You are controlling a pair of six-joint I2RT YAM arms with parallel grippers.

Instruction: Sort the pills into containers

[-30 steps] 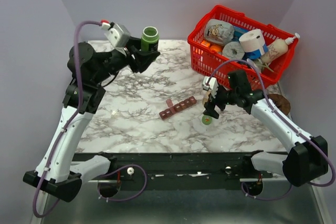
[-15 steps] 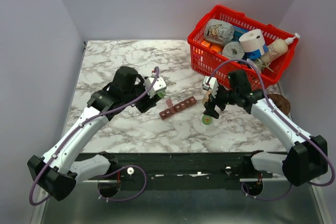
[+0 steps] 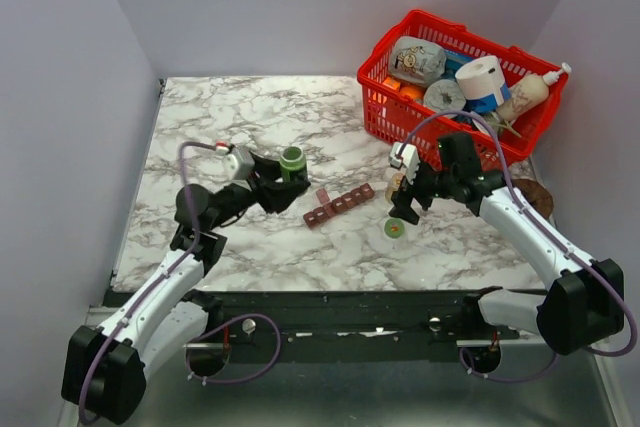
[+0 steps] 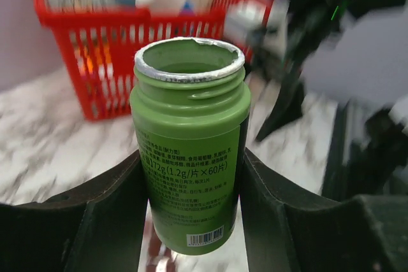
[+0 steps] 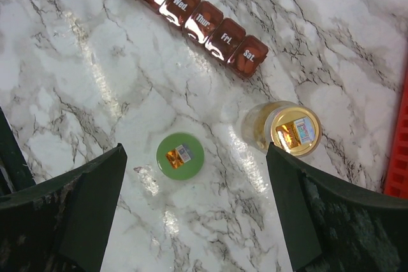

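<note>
Two roles: my left gripper clamps the uncapped green bottle upright (so nothing spills) left of the containers; my right gripper hangs open above the cap.

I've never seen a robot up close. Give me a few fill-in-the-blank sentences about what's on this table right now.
The left end effector is shut on an uncapped plastic pill bottle coloured ___.
The right end effector, above the round green lid on the marble table, is not shut but ___.
On the reddish-brown plastic pill organiser strip, the cell nearest the small gold-topped jar reads ___.
Missing words: green; open; Sat
</note>
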